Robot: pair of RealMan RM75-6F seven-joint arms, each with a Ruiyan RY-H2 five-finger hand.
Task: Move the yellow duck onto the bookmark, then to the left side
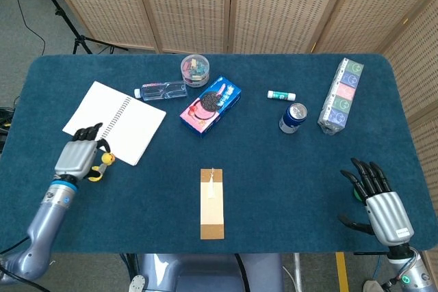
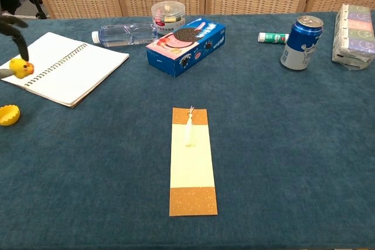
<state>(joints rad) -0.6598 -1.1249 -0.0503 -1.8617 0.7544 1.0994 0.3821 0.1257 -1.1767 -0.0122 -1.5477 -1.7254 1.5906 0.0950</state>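
The yellow duck (image 1: pixel 107 158) is pinched in the fingers (image 1: pixel 92 133) of the left hand (image 1: pixel 80 158) at the left of the frame, beside the spiral notebook (image 1: pixel 115 122). A careless release could land it on the notebook or the yellow cap (image 2: pixel 8 115). The right hand (image 1: pixel 378 200) is held empty, fingers spread.

Worktop (image 2: pixel 281 144): matt blue cloth. Bookmark (image 2: pixel 192 162): matt paper. Can (image 2: pixel 300 43): glossy metal. Bottle (image 2: pixel 126 32): clear plastic. Screen (image 1: pixel 205 5): woven wood.
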